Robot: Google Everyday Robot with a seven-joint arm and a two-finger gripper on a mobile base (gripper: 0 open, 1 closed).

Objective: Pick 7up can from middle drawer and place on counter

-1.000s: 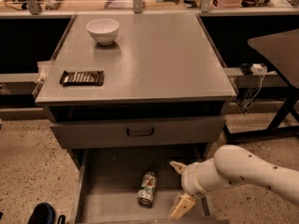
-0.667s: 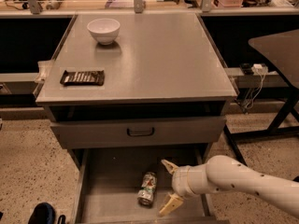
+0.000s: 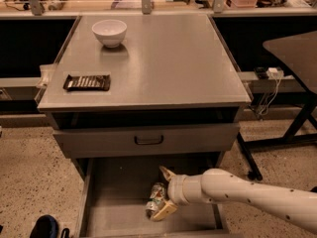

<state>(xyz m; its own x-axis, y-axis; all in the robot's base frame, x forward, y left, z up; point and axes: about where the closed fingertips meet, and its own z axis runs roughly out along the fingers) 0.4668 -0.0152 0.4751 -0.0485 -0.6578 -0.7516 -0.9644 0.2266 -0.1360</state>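
Note:
The 7up can (image 3: 156, 199) lies on its side on the flat bottom of the open middle drawer (image 3: 114, 202), silvery-white and green. My gripper (image 3: 164, 193) reaches in from the right on a white arm. It is open, with one tan finger (image 3: 166, 173) behind the can and the other (image 3: 165, 211) in front, so the can's right end sits between them. The counter (image 3: 163, 63) is the wide grey cabinet top above.
A white bowl (image 3: 109, 32) stands at the counter's back left. A dark snack bar wrapper (image 3: 87, 82) lies near its left front edge. A closed drawer front with a loop handle (image 3: 148, 140) sits above the open drawer. A dark table (image 3: 294, 53) stands at right.
My gripper has moved left across the drawer, from well right of the can to straddling its right end. The can has not moved.

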